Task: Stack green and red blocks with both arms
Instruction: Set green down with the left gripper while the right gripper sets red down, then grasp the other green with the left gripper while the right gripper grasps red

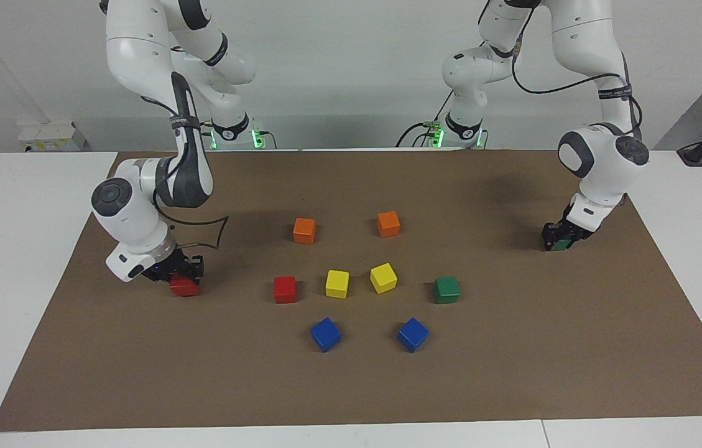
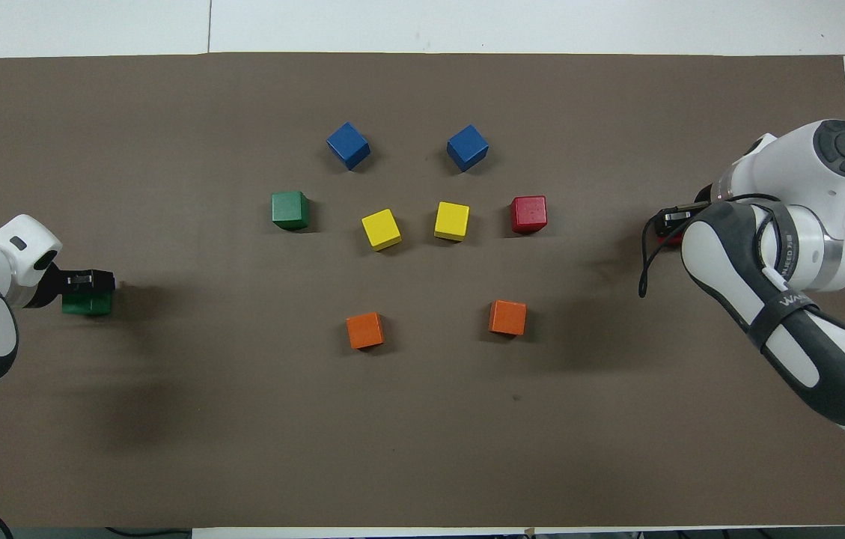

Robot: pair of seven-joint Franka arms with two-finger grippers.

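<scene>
My right gripper (image 1: pixel 183 277) is shut on a red block (image 1: pixel 184 287), held low at the brown mat (image 1: pixel 351 386) near the right arm's end of the table. In the overhead view that arm hides most of this block. My left gripper (image 1: pixel 559 239) is down around a green block (image 1: pixel 561 245) at the left arm's end, and the block seems to rest on the mat. From overhead this green block (image 2: pixel 87 305) shows just under the left gripper (image 2: pixel 90 288). A second red block (image 1: pixel 285 289) and a second green block (image 1: pixel 446 289) sit loose in the middle row.
Two yellow cubes (image 1: pixel 337 283) (image 1: pixel 383 277) lie between the loose red and green blocks. Two orange cubes (image 1: pixel 304 230) (image 1: pixel 388 224) sit nearer the robots, and two blue cubes (image 1: pixel 325 334) (image 1: pixel 412 334) sit farther away. White table (image 1: pixel 9 249) surrounds the mat.
</scene>
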